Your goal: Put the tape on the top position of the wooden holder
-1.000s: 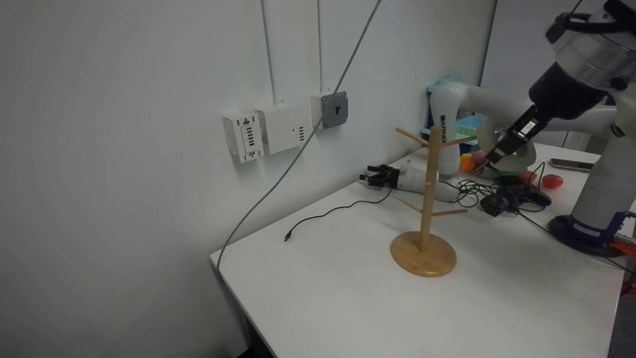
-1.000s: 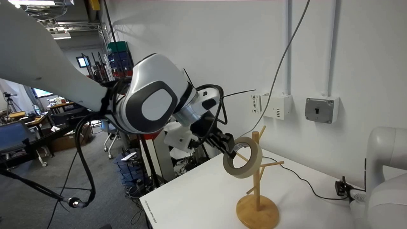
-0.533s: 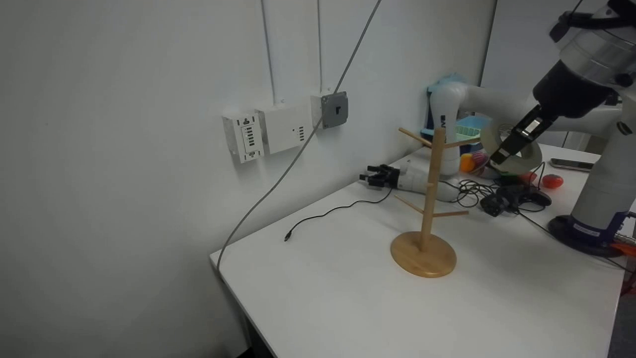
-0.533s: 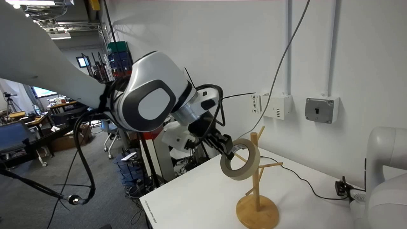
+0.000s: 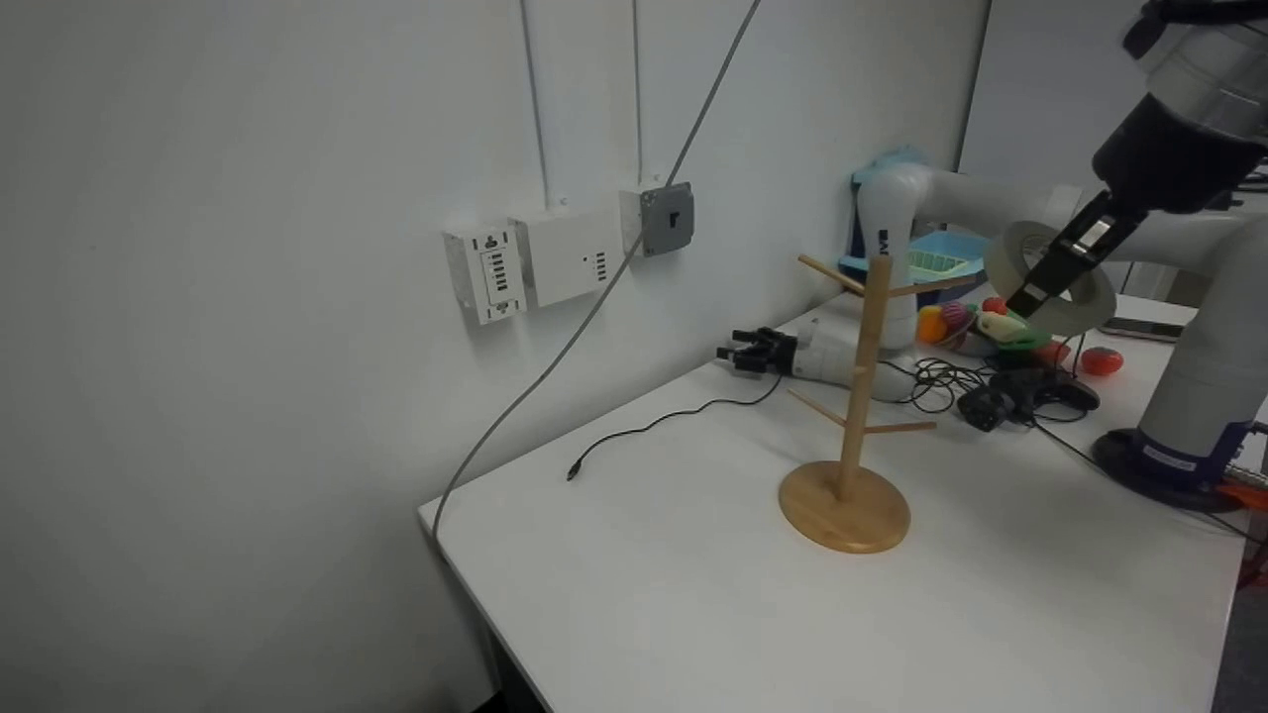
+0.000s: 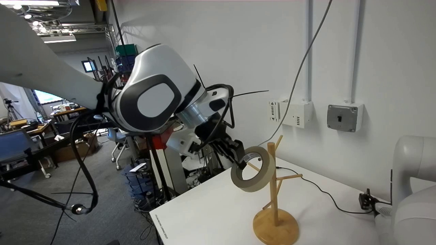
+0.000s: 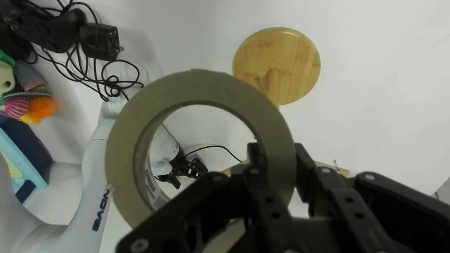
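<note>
One tan ring-shaped roll of tape (image 7: 204,86), clamped by its band in a black two-fingered gripper (image 7: 277,158), aloft. One light-wood holder (image 5: 862,386) with round base, slim post and pegs, nearby, upright, bearing no tape. Grasp done; left, presumably: threading onto a top peg, release.

My gripper (image 7: 277,154): matt black, screw heads (image 7: 370,177) dull grey like metal. Tape (image 7: 207,86): matt, papery-looking, smooth flat face. Wooden holder (image 5: 860,406): pale, smooth wood; disc base (image 7: 286,54) shows striped grain, soft sheen. My arm (image 6: 156,95): glossy, plastic-looking shell, polished metal collar (image 6: 193,116). Table (image 5: 941,624): smooth, satin.
</note>
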### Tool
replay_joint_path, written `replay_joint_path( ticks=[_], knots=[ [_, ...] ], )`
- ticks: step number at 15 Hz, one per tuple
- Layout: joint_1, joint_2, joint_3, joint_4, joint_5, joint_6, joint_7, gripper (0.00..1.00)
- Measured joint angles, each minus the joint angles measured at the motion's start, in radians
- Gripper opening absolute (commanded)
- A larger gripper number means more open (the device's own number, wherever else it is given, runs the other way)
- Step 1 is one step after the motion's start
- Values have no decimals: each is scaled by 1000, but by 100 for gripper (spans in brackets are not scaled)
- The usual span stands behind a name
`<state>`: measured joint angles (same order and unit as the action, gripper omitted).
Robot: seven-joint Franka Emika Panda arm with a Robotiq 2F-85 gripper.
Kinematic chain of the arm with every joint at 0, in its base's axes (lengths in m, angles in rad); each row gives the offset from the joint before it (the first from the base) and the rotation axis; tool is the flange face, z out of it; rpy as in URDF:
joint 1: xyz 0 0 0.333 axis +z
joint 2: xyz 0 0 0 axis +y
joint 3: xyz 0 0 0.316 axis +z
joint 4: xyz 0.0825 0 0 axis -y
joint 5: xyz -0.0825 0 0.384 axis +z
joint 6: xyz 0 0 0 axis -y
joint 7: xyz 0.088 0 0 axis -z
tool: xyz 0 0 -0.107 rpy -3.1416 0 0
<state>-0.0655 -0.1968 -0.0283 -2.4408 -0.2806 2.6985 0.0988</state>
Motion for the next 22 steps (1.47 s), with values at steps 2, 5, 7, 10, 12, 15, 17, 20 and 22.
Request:
replay_joint_path(
  ticks=[2,5,7,10,12,15,17,20,22],
  knots=[
    [0,-14,3,0,0,-1,0,6],
    [0,-22,9,0,0,-1,0,6],
    [-1,-16,17,0,-9,7,5,6],
    [-9,13,31,0,-58,50,36,6],
    [-18,42,39,0,-114,90,79,6],
    [-26,83,41,5,-193,131,147,6],
    [-30,108,41,14,-235,148,185,6],
    [-31,136,40,35,-273,156,224,6],
    [-31,152,40,49,-282,156,234,50]
  ],
)
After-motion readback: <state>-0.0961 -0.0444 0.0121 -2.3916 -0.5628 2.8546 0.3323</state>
